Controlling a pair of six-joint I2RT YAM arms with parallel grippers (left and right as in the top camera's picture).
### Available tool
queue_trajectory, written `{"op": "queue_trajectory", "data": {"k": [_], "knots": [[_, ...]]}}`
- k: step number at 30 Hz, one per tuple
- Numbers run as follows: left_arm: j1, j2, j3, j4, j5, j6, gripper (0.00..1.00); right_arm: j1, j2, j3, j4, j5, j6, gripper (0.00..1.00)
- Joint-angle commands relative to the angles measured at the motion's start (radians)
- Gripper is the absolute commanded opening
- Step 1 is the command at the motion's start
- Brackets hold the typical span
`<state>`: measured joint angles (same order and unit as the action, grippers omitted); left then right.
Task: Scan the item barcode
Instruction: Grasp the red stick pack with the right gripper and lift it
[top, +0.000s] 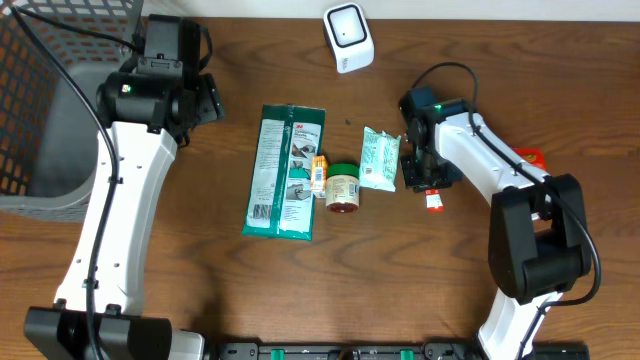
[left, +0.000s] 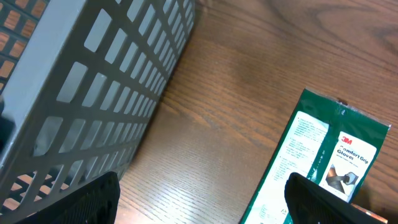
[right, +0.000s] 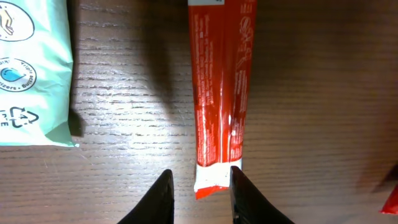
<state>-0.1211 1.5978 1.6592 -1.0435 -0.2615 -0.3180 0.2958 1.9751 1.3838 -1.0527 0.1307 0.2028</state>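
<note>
Right arm (top: 470, 150): its jaws are down at the bench (top: 250, 300), low over a red sachet (right: 221, 87). In the wrist view the sachet lies flat, lengthwise, with its white-edged end between the two fingers (right: 160, 200). The jaws are parted only narrowly. Bare wood shows between one finger and the sachet's edge, while the other finger sits right at the opposite edge. The sachet is not lifted or clamped.

In the overhead view the sachet lies right of centre, just beside a mint-green wipes pack (top: 380, 160). The scanner (top: 348, 37), a white unit, stands at the far edge of the bench, well apart from the sachet.

Left arm (top: 120, 200): its jaws stand wide apart with nothing between them. They sit beside a grey mesh basket (left: 93, 93) at the far left corner.

Other items, in a row at centre: a green glove pack (top: 285, 170) lying flat, a small orange box (top: 319, 173) just beside it, and a green-lidded jar (top: 343, 188) between the box and the wipes pack. A second red item (top: 530, 156) shows partly behind the right arm, and its kind is not discernible.
</note>
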Motion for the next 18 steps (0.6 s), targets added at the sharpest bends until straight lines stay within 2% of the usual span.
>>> {"op": "queue_trajectory", "data": {"k": [1,10,18], "knots": [[0.003,0.002,0.001,-0.002,-0.013,-0.01,0.85,0.006,-0.023,-0.024,0.011,0.026,-0.005,0.24],[0.003,0.002,0.001,-0.002,-0.013,-0.01,0.85,0.005,-0.023,-0.072,0.09,0.038,-0.006,0.24],[0.003,0.002,0.001,-0.003,-0.013,-0.01,0.85,0.005,-0.023,-0.133,0.19,0.082,-0.006,0.19]]}}
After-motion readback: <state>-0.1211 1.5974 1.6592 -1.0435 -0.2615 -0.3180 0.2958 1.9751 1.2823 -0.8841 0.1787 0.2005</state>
